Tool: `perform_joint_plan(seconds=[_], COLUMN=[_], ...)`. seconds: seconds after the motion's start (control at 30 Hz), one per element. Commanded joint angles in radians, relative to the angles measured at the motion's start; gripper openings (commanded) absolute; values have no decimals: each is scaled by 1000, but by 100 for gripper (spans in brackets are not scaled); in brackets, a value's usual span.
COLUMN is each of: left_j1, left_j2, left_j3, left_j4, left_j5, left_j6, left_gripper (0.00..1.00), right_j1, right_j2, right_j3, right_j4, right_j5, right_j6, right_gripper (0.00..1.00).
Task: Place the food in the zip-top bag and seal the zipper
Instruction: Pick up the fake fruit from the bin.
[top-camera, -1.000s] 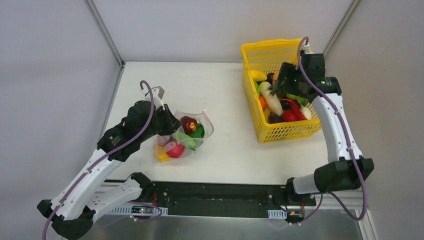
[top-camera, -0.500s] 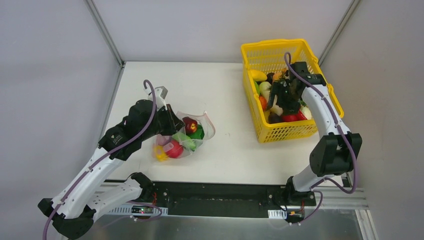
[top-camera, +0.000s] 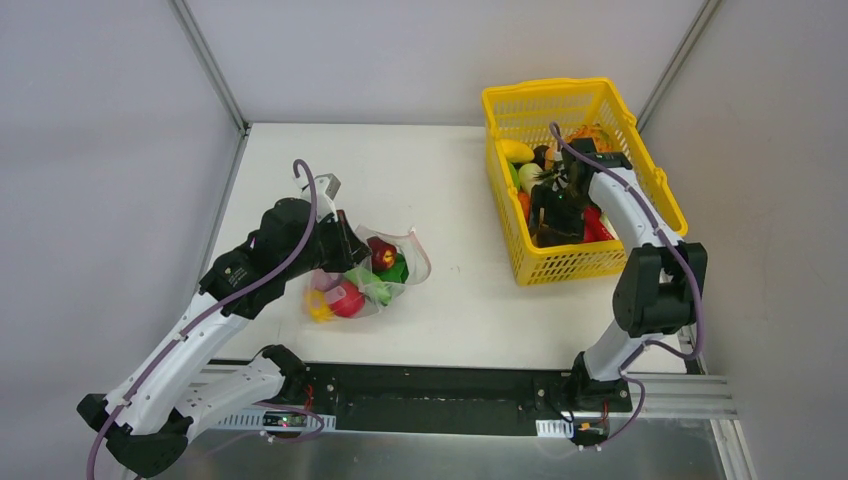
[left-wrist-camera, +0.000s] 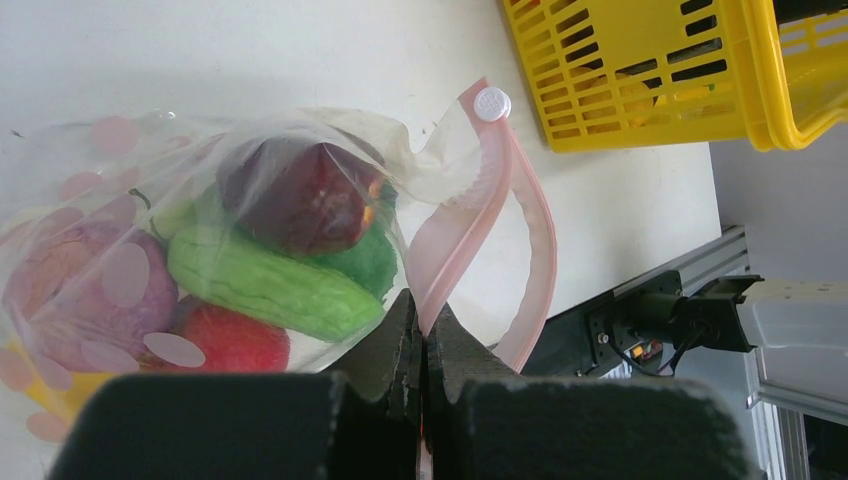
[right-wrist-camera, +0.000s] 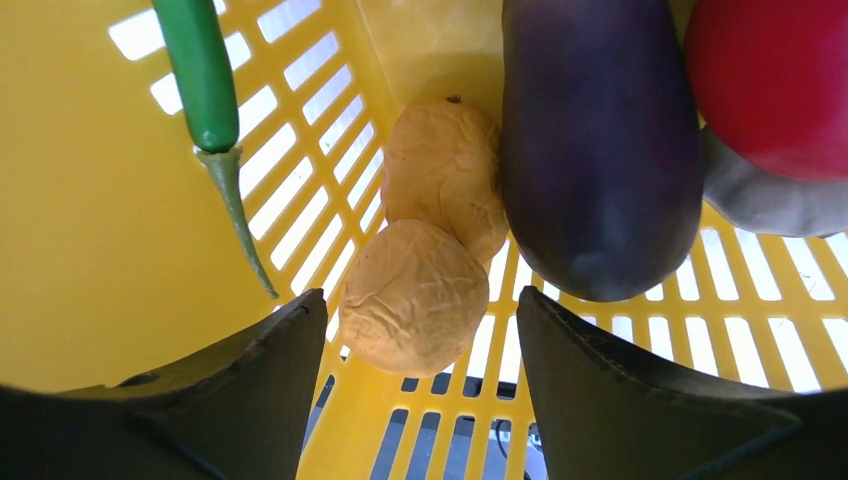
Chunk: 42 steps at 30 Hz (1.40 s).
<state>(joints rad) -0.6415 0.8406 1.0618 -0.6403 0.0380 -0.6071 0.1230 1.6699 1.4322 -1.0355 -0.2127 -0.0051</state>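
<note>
The clear, pink-dotted zip-top bag (top-camera: 385, 275) lies on the white table, left of centre. It holds food: a dark red fruit (left-wrist-camera: 300, 195), a green gourd (left-wrist-camera: 260, 285) and red and purple pieces. Its pink zipper (left-wrist-camera: 465, 215) loops open. My left gripper (left-wrist-camera: 422, 320) is shut on that strip at the bag's mouth. My right gripper (right-wrist-camera: 420, 330) reaches down inside the yellow basket (top-camera: 580, 90). Its fingers stand open on either side of a tan, wrinkled food piece (right-wrist-camera: 415, 295), with a gap on both sides.
In the basket a dark purple eggplant (right-wrist-camera: 600, 150), a red fruit (right-wrist-camera: 770, 80) and a green chilli (right-wrist-camera: 200, 70) lie close to the tan piece. The basket's lattice walls hem in the right gripper. Bare tabletop (top-camera: 460, 200) separates bag and basket.
The right arm has swung down from above the basket into its near-left part, and its jaws have narrowed a little. The left gripper keeps its hold and has shifted slightly.
</note>
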Motion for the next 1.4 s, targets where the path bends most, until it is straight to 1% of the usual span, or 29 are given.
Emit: perform_joint_plan(seconds=[0.0,0.13,0.23,0.3,0.37,0.43,0.53,0.63,0.73,0.77,0.9,0.97,1.0,1.03,1.1,1.13,1.23,1.3,1.37], left_j1=[-1,-1,-1,-1,-1,-1,-1,-1,-1,-1,-1,-1,-1,-1,-1,-1,-1,-1,-1], left_j2=[-11,-10,-3,0,2,1,-4,-10,-11,-11,-12,-14,-15,-15,-15,-15,-13,-11,-9], left_j3=[35,35,45,47,49,49,50,46,48,48,49,49,49,48,48,46,45,46,45], left_j4=[9,7,5,5,4,2,-1,0,1,1,1,0,-1,-1,-1,0,4,4,5], left_j5=[8,5,5,9,11,12,7,1,2,3,5,7,5,6,7,7,8,11,11], left_j6=[20,21,22,23,21,21,19,12,6,4,-3,-5,-6,-8,-8,-8,-10,-10,-10], left_gripper=[0,0,0,0,0,0,0,0,0,0,0,0,0,0,0,0,0,0,0], right_j1=[38,72,78,79,81,90,126,162,211,218,220,221,221,221,220,221,220,220,220], right_j2=[35,31,27,32,41,46,49,49,54,56,62,60,57,54,52,53,65,66,57], right_j3=[7,13,2,-17,-30,-34,-42,-35,-21,-20,-22,-23,-25,-27,-37,-45,-68,-74,-77], right_j4=[-44,-65,-64,-55,-53,-47,-44,-31,-36,-37,-16,-13,-9,-8,-7,-7,-11,-13,-6], right_j5=[15,4,17,1,-26,-66,-93,-151,-148,-147,-109,-104,-102,-103,-101,-93,-62,-56,-79], right_j6=[-21,-32,-21,-19,-19,-22,-22,-19,-15,-15,-3,-1,-1,-2,-5,-7,-13,-14,-21], right_gripper=[74,80,81,78,73,71,70,64,62,59,50,50,50,52,68,71,74,74,71])
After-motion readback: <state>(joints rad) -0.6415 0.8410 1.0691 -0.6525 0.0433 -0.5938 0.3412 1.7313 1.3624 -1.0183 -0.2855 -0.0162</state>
